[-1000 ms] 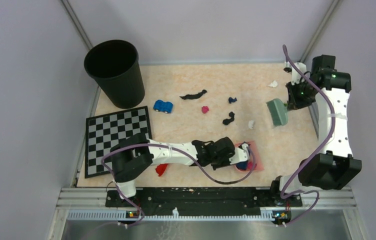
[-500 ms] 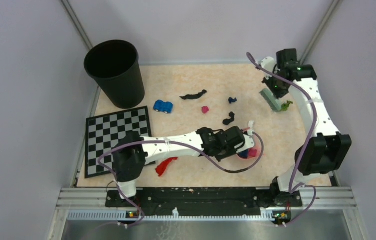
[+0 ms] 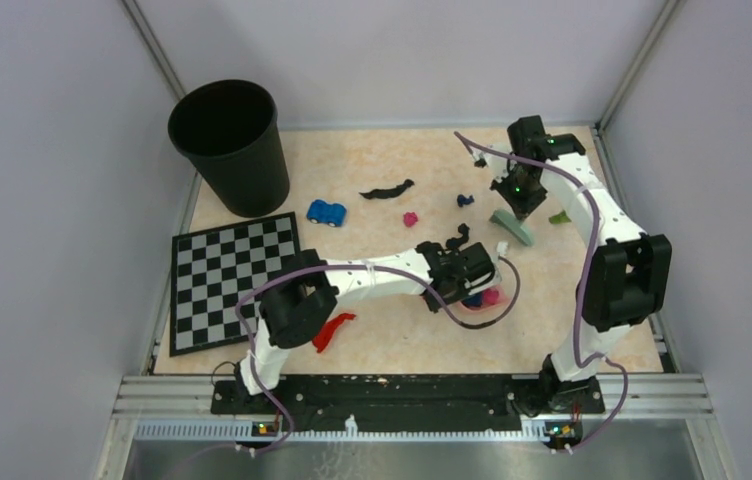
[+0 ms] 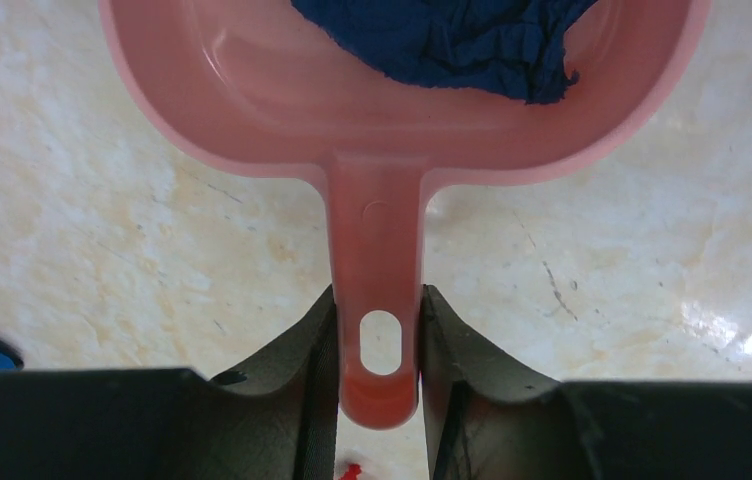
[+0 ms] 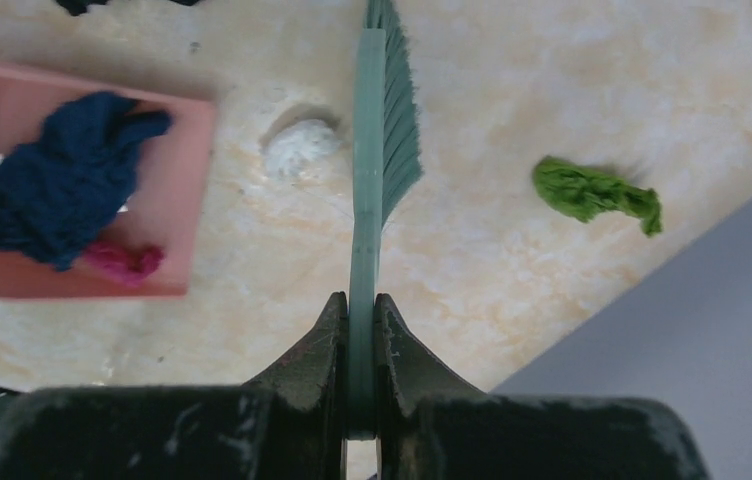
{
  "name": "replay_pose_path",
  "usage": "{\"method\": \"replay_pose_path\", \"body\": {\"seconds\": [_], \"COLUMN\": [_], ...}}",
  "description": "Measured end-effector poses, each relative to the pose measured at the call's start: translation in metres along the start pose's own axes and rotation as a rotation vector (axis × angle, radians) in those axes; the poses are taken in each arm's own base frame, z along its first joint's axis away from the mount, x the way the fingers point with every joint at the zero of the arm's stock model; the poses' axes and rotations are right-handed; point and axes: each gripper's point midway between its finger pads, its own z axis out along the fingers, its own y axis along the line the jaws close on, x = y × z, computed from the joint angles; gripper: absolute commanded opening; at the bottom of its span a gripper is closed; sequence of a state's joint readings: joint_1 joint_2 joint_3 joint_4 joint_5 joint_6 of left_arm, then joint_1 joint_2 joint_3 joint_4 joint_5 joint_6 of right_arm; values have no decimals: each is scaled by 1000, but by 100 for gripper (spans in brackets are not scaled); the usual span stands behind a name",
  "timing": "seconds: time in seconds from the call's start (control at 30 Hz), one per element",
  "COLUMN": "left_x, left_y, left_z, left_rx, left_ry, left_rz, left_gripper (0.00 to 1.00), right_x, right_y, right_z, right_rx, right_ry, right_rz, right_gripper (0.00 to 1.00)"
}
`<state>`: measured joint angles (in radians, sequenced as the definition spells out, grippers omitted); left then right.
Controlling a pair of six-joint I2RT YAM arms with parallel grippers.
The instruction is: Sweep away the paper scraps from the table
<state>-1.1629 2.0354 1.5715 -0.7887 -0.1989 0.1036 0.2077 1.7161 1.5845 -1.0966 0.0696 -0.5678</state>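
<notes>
Since a second ago the right arm has swung the brush (image 5: 392,130) in from far out to just beyond the dustpan's (image 4: 252,90) open lip, and the left arm has pushed the dustpan forward to meet it. Left gripper (image 4: 379,300) pinches the dustpan's handle between its fingers, so the pan lies flat on the table (image 5: 512,80) with its lip facing the brush. Right gripper (image 5: 360,305) is pressed tight on the brush's thin back; whether the bristles touch the table I cannot tell. A dark blue scrap (image 5: 62,205) and a magenta scrap (image 5: 122,262) already lie inside the dustpan. A white scrap (image 5: 297,145) sits between the dustpan's lip and the brush, probably next to go in. A green scrap (image 5: 595,192) lies past the brush, away from the dustpan. Black scraps (image 3: 386,190) lie well beyond the dustpan and a red scrap (image 3: 330,330) back behind its handle, so the job looks under halfway
</notes>
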Motion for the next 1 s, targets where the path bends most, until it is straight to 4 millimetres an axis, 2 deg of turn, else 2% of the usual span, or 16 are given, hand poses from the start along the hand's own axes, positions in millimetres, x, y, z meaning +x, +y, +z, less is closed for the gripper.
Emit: {"method": "replay_pose_path", "body": {"seconds": [0.13,0.33,0.43,0.5,0.57,0.63,0.8,0.9,1.0], "left_x": [-19,-29,-32,-34,-36,-37,-41,-42,-43], "left_y": [10,14,14,15,15,15,16,12,8], "left_z": [6,20,20,20,20,20,21,23,23], "left_rx": [-9,-8,-6,-8,-8,-9,-10,10,35], "left_ry": [-25,-20,-26,-36,-41,-46,-65,-75,-81], "left_rz": [-17,-16,-14,-16,-15,-14,-14,-13,-20], "left_gripper": [0,0,0,0,0,0,0,0,0], "right_x": [1,2,4,5,4,-2,-18,-21,-31], "right_y": [25,61,70,69,59,40,-32,-75,-114], "right_z": [-5,-37,-50,-56,-64,-74,-88,-83,-64], "right_rx": [-111,-285,-328,-325,-295,-232,52,239,381], "right_ry": [-13,-41,-37,-28,-33,-53,-111,-95,-69], "right_rz": [15,93,120,127,134,135,89,30,-29], "right_gripper": [0,0,0,0,0,0,0,0,0]}}
